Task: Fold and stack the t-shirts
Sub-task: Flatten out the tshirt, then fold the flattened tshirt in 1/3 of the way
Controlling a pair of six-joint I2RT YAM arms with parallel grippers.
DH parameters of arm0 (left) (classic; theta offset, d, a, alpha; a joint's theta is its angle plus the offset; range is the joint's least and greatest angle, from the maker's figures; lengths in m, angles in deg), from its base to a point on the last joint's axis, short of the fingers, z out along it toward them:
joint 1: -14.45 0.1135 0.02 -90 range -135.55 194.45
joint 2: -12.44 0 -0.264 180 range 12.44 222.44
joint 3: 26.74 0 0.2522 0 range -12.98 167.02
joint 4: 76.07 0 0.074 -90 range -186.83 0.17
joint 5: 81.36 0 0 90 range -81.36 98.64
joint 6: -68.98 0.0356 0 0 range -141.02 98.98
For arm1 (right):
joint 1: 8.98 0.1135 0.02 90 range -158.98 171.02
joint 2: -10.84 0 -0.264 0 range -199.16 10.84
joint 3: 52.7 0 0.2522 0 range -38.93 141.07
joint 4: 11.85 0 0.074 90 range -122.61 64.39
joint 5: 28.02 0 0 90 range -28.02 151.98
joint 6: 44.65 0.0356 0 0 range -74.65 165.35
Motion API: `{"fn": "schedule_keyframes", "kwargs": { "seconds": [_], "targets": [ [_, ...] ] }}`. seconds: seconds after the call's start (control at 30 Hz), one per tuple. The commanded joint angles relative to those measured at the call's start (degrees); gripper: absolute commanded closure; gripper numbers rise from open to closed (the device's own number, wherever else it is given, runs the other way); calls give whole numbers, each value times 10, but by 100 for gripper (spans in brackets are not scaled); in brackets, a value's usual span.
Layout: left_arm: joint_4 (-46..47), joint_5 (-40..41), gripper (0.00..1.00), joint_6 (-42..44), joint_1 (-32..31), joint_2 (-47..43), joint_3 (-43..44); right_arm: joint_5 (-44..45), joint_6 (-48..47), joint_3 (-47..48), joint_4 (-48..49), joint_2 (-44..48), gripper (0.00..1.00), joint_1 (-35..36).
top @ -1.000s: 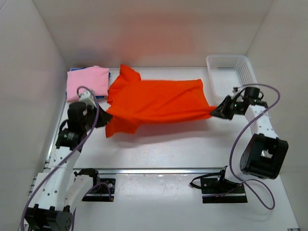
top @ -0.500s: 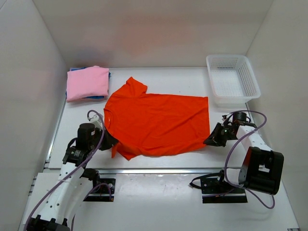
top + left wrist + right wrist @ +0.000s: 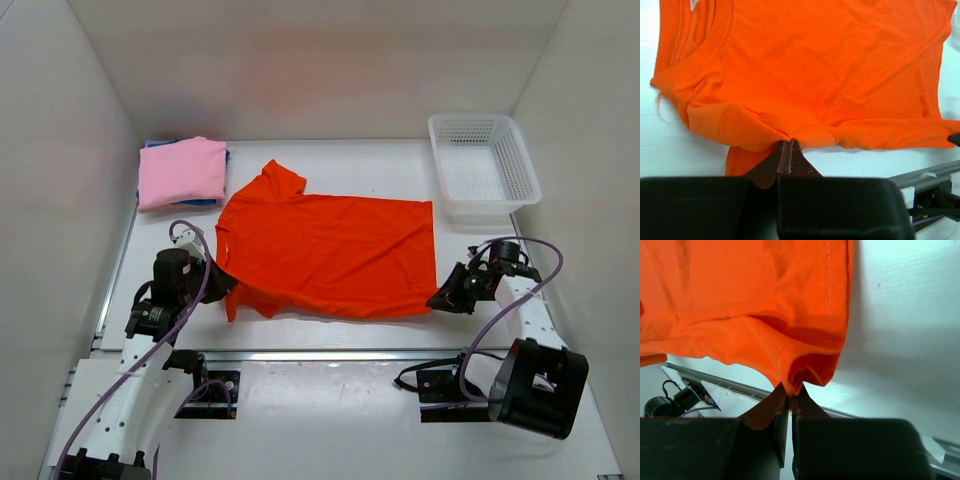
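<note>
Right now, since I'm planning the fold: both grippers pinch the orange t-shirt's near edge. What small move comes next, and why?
Probably open both and let go. The orange t-shirt lies spread flat, but the left gripper and right gripper pinch its near edge into puckers; releasing should let them settle before regripping for a fold.

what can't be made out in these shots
- blue shirt: top view, only slivers show beneath the pink shirt; its fold is hidden.
- orange shirt: both wrist views, cut off by frame edges.
- its pinched corners: top view, covered by both arms' jaws.
</note>
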Motion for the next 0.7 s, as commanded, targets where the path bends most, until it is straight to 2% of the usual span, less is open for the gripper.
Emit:
{"fn": "schedule_keyframes", "kwargs": {
  "seconds": [0.0, 0.1, 0.33, 0.53, 0.67],
  "targets": [
    [2, 17, 100, 8, 6, -1, 25, 23, 11, 20, -49, 41, 100, 13],
    [-3, 15, 100, 9, 3, -2, 28, 68, 29, 25, -85, 57, 99, 18],
    [-7, 17, 100, 7, 4, -8, 24, 88, 58, -3, -121, 88, 100, 28],
    [0, 18, 100, 10, 5, -4, 19, 66, 79, -38, -88, 100, 100, 16],
    [14, 16, 100, 14, 16, 8, 17, 59, 94, -39, -69, 84, 100, 38]
  ]
}}
